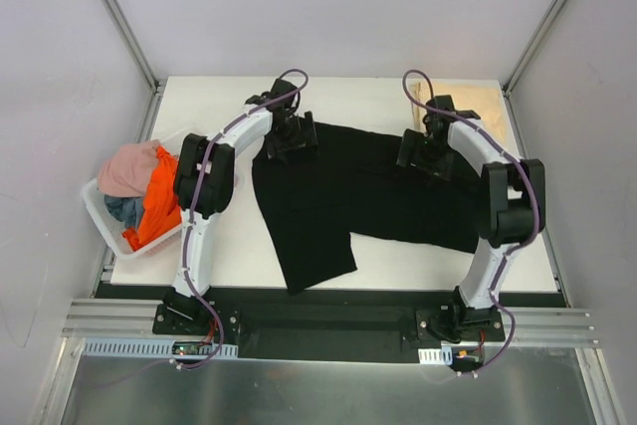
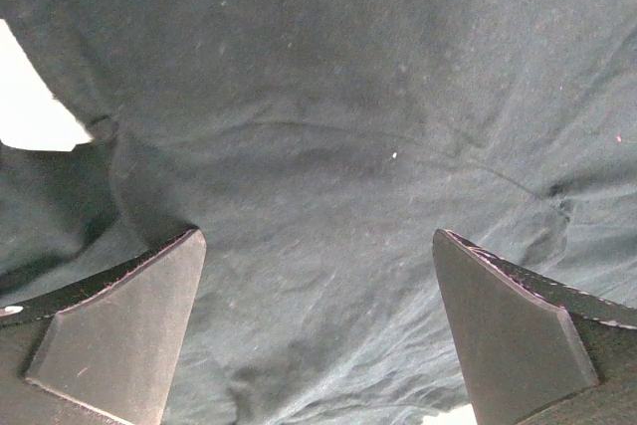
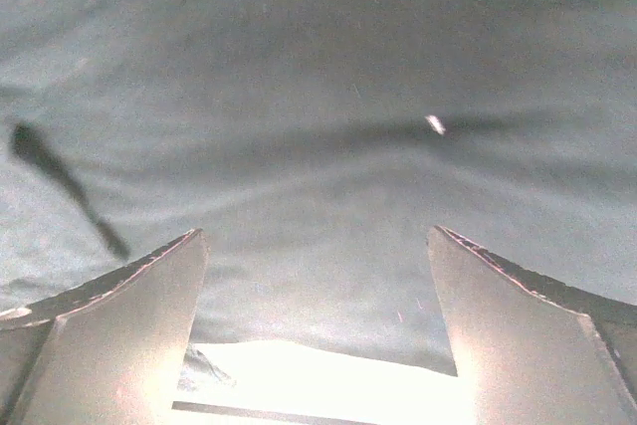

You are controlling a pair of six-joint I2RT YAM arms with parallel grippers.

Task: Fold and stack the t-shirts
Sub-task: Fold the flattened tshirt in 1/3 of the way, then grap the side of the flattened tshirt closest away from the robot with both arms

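– Black tee (image 1: 348,196) is on the desk (image 1: 229,246), spread across the middle and reaching toward the far edge and the right edge. Both arms are out over its far side.

– So it's the spreading step, I'd say, before any fold. The left hand (image 1: 291,141) is low over the far-left part of the cloth and the right hand (image 1: 428,154) over the far-right part. How are they set?

– Wide open, both of them. In the left wrist view the fingers (image 2: 119,330) stand well apart with only black cloth between them, and the right wrist view shows the same with some white table too. Neither has hold of anything.

– And the shirt is far from flat. One lobe trails toward the near edge, the outline is lopsided, and soft creases run across it.

– Right, and no chest mark is showing. My call is that the next move needs each hand to close on an edge or shoulder, then both to pull apart evenly.

– Limp cotton like that will likely bunch if only one side drags.

– A tan tee (image 1: 476,102) sits at the far right corner. The rest wait in the basket (image 1: 100,208) at the left edge: a pink tee (image 1: 129,168), an orange tee (image 1: 159,201) and a grey-blue tee (image 1: 124,211).

– Early days for the stack, then.
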